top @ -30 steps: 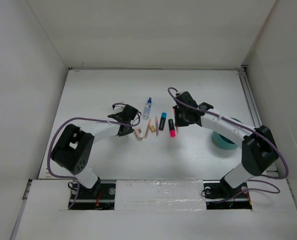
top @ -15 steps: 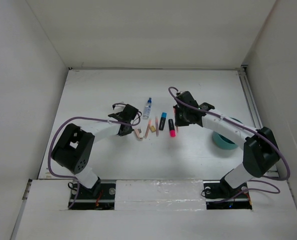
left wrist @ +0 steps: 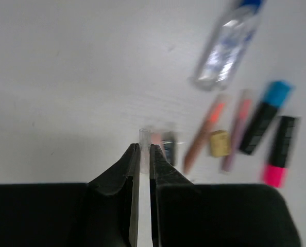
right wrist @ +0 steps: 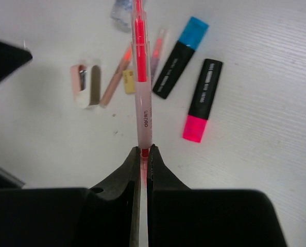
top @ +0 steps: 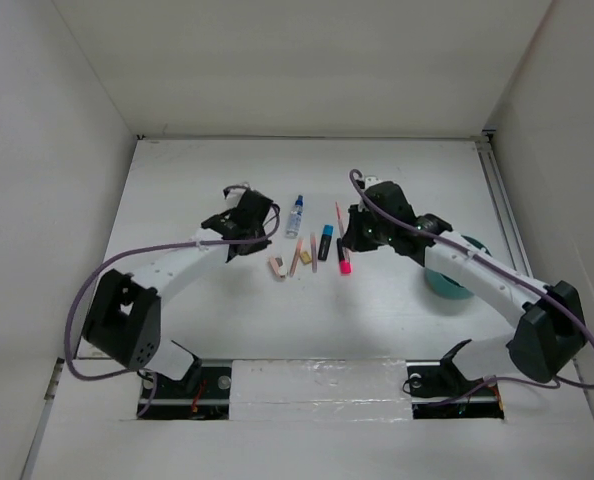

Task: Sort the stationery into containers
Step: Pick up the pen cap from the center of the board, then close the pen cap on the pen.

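Bare counter lies open from 10 to 2 o'clock of the stationery row. The left arm at 9 o'clock and the right arm at 3 hem the row. The right arm also overhangs the teal cup at 4 o'clock.

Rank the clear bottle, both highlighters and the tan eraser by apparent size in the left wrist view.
1. Clear bottle, though its cap is cropped.
2. Blue highlighter and pink highlighter: about alike, unranked.
3. Tan eraser.

Overhead, wrist close-ups (shared: highlighters)
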Available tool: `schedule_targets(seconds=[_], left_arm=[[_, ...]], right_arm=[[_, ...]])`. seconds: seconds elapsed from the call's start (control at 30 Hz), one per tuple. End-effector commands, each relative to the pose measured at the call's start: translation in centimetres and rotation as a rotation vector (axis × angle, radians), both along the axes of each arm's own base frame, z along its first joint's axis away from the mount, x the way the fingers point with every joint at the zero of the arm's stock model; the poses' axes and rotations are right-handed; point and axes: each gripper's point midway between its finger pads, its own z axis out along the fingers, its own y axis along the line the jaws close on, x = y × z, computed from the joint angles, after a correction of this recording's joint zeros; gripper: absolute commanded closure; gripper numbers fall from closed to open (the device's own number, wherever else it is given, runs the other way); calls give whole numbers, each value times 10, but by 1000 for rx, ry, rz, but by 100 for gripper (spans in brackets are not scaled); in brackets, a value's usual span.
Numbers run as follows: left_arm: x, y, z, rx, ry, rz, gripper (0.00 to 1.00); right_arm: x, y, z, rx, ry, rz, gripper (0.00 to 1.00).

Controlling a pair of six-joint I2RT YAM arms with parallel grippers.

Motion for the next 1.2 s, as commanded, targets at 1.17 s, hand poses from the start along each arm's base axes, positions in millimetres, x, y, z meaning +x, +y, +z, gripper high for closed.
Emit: schedule_targets(seconds=[1.17], left_arm=[[-96,-21,308,-533,-900,-566,100]], right_arm=[[-168,165,166,915,-158,606,100]])
